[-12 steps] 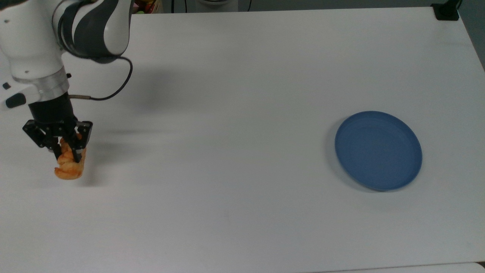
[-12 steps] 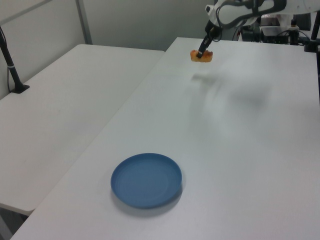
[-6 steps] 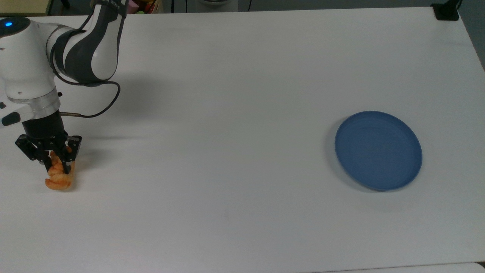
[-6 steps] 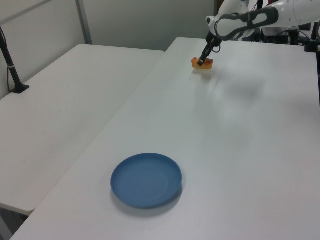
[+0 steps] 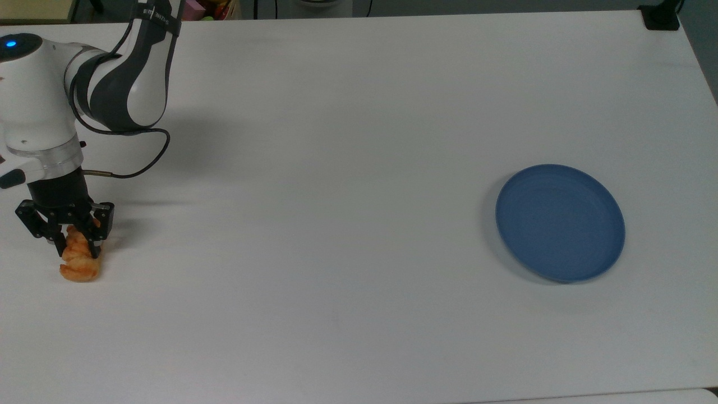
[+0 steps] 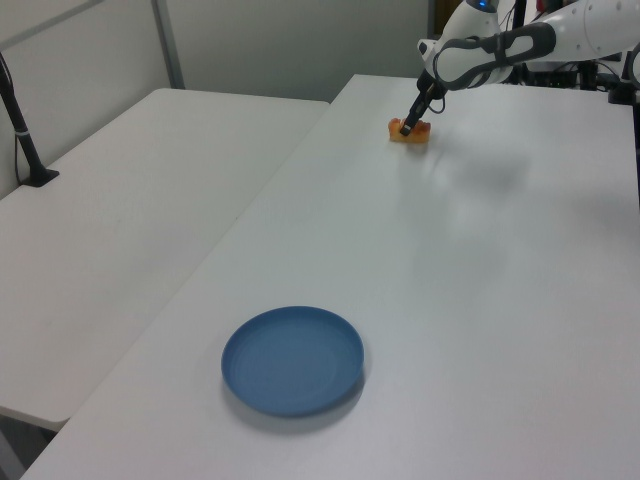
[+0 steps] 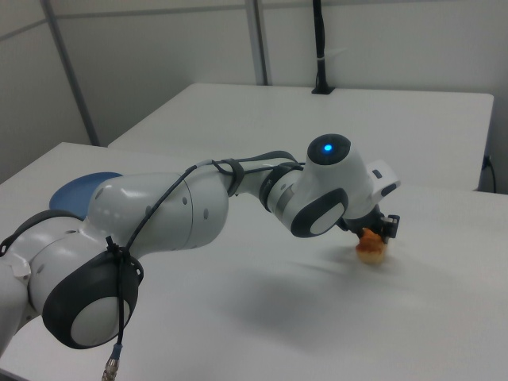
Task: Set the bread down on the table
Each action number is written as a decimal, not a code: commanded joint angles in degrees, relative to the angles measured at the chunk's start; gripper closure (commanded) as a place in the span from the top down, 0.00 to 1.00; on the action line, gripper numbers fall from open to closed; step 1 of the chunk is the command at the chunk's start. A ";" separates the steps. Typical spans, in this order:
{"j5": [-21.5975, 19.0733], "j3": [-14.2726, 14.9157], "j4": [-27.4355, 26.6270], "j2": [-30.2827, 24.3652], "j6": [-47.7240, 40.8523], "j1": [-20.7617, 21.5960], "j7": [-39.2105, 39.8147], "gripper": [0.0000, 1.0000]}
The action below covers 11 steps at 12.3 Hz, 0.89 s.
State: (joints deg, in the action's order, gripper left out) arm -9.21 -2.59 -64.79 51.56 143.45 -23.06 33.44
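Observation:
The bread [image 5: 79,262], a small golden-orange ridged bun, sits low at the far left of the white table [image 5: 336,168] in the top view, seemingly touching the surface. My gripper [image 5: 73,245] points down over it, with its black fingers opening around the bun's upper end. In the left view the bread [image 6: 409,133] lies at the far end of the table [image 6: 480,260] under the gripper [image 6: 406,127]. In the right view the arm's wrist partly covers the gripper [image 7: 375,235], and the bread [image 7: 371,249] shows just below it.
A round blue plate [image 5: 560,222] lies far off at the top view's right, also seen as the plate [image 6: 292,360] near the left view's front. A second white table [image 6: 120,200] adjoins on the left view's left. A black clamp [image 5: 661,17] sits at the top view's upper right corner.
The gripper has carried the bread down and toward the top view's left, from hanging above the table to resting at its surface. The fingers are opening around it.

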 commanded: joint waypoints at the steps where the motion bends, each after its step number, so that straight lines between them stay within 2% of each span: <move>1: -1.60 -0.40 -0.16 -0.58 0.69 0.21 0.23 1.00; 5: -1.61 -0.49 -6.30 -8.91 -0.19 0.12 -2.49 1.00; 7: -1.17 -0.40 -14.62 -18.73 -3.24 1.43 -5.57 1.00; 9: -1.17 0.21 -20.53 -27.62 -11.14 3.71 -8.73 1.00; 11: -1.08 0.21 -21.79 -35.53 -26.29 4.77 -18.36 1.00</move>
State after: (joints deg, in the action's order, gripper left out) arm -9.24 -3.18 -77.25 28.95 130.03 -19.83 23.75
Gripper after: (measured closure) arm 0.000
